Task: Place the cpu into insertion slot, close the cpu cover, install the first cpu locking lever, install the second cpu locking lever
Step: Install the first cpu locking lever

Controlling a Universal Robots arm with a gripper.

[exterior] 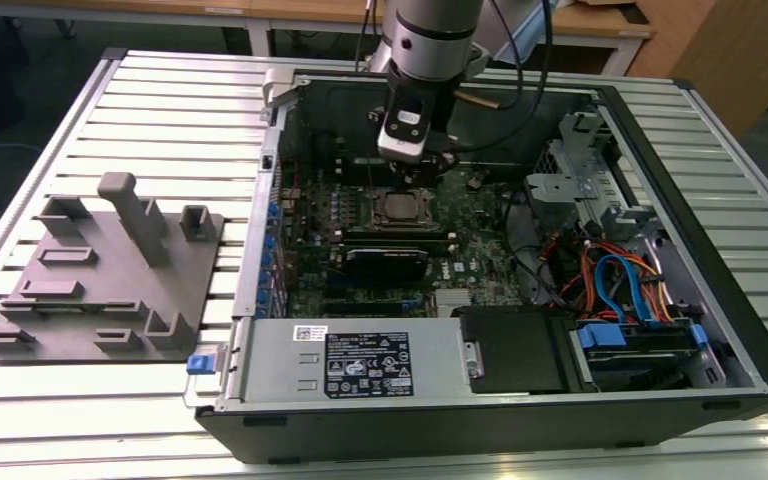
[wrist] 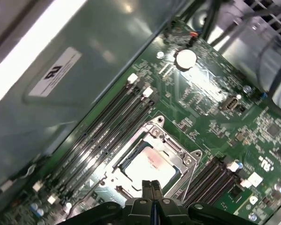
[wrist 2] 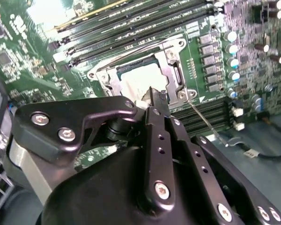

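The cpu [wrist: 147, 165] has a dull silver-grey top, framed by the silvery cpu cover [wrist: 182, 161]. Around it lies the green motherboard [wrist: 253, 126], striped by black memory slots [wrist: 107, 124]. The gripper [wrist: 152, 186] is black. In the exterior view, a plain grey fixture [exterior: 104, 270] sits at nine o'clock on the pale ribbed table [exterior: 157, 110]. Blue and orange cables [exterior: 614, 280] show at four o'clock.

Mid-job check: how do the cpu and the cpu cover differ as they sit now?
The cpu is a solid pale-grey square; the cover is a silvery frame with a square window. The cpu sits underneath; the cover lies over it, framing its edges. The cpu is smaller than the cover. Both are flat, square and metallic.
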